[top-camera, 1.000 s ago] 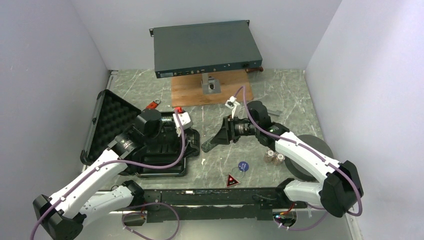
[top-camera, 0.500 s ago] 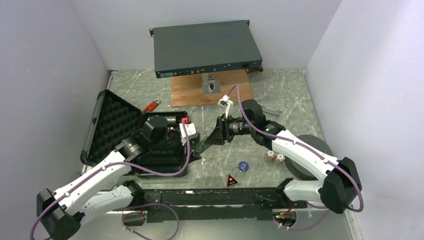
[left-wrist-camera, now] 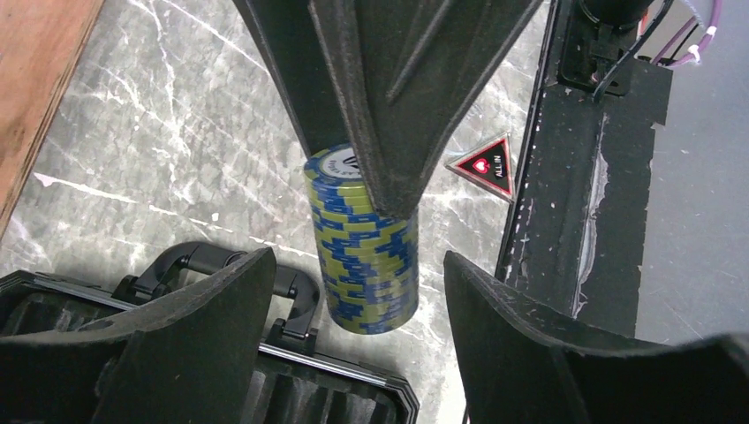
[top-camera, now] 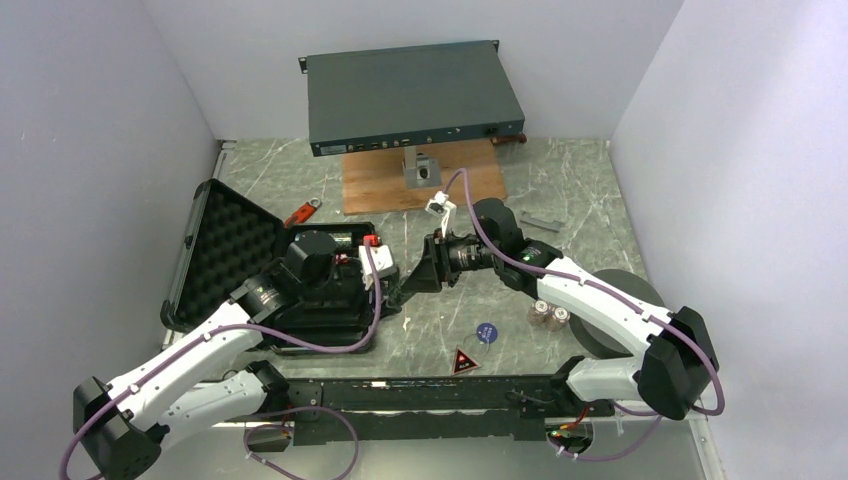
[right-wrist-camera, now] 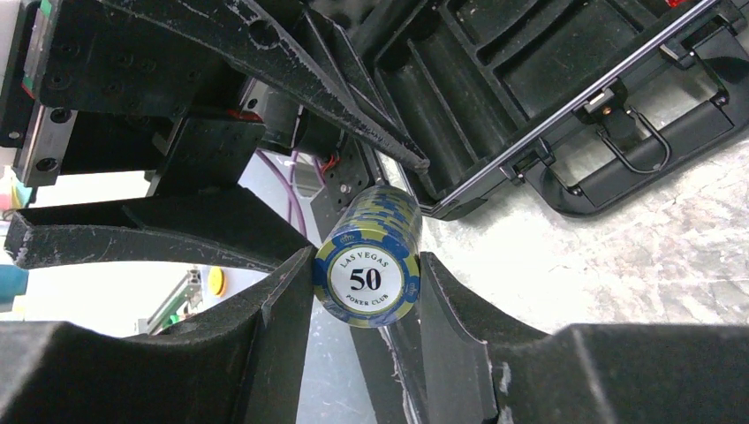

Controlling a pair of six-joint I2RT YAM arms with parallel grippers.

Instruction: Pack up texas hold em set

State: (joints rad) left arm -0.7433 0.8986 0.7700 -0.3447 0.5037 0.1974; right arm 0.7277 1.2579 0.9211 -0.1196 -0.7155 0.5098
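Observation:
My right gripper (right-wrist-camera: 364, 265) is shut on a stack of blue-and-yellow chips (right-wrist-camera: 368, 278), held sideways with the "50" face toward its camera. In the left wrist view the same chip stack (left-wrist-camera: 362, 256) hangs between the fingers of my left gripper (left-wrist-camera: 358, 291), which is open with a gap on each side. Both grippers meet just right of the open black case (top-camera: 320, 300), over its handle (left-wrist-camera: 221, 265). The foam-lined lid (top-camera: 230, 245) lies back to the left. A blue disc (top-camera: 486, 331), a red triangle marker (top-camera: 464, 361) and two small glass shakers (top-camera: 549, 314) sit on the table.
A grey rack unit (top-camera: 410, 95) stands at the back on a wooden board (top-camera: 380, 185). A dark round disc (top-camera: 620, 310) lies under the right arm. A red tag (top-camera: 302, 213) lies behind the case. A black rail (left-wrist-camera: 574, 221) runs along the near edge.
My right gripper has carried the chip stack leftward to the case's edge. My left gripper swung from over the case to face it and narrowed a little around the stack.

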